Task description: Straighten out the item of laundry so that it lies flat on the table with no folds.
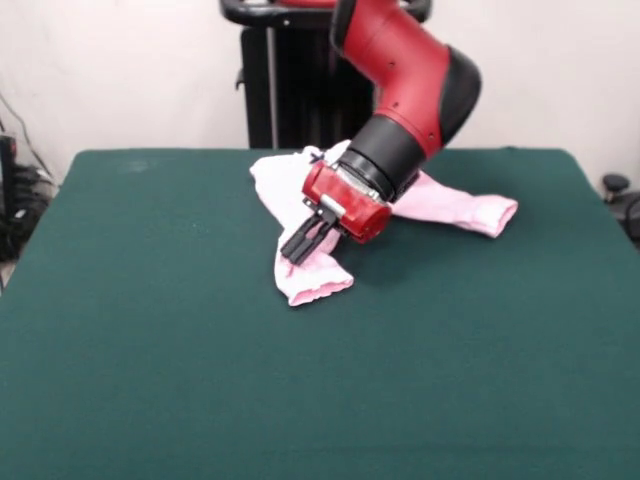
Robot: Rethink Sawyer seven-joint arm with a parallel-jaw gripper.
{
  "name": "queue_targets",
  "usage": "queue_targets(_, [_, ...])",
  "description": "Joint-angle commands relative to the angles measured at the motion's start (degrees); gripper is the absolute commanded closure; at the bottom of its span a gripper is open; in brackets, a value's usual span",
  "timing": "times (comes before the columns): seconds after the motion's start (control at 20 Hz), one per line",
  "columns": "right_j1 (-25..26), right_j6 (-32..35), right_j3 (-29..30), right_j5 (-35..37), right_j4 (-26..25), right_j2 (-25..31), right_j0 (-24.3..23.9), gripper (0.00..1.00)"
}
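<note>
The hand (303,241) hangs low over the middle of the baby trousers (290,190), its black fingers close together and slanting toward seven o'clock; whether any cloth is caught between them I cannot tell. The green surface (320,380) fills most of the front view. The red and black arm (410,85) enters from twelve o'clock and covers the middle of the garment. The pale pink trousers lie on the surface's far half, splayed: one leg runs to three o'clock, the other to six o'clock, its cuff (318,287) just below the fingertips.
</note>
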Motion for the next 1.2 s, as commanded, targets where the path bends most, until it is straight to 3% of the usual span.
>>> queue_targets(0.05, [0.49, -7.95, -7.31, 9.88, 8.43, 1.08, 3.73, 1.0])
queue_targets(0.25, [-3.49, -6.72, -5.93, 15.63, 5.55, -0.15, 4.0, 1.0])
queue_targets(0.65, [-9.15, -1.66, -4.9, 25.22, -13.61, 3.91, -5.94, 1.0])
queue_targets(0.95, [-4.29, 1.37, -6.36, 22.68, -18.71, 3.02, -8.34, 1.0])
queue_targets(1.2, [-1.17, 3.04, -7.62, 20.94, -16.54, 1.87, -6.64, 1.0])
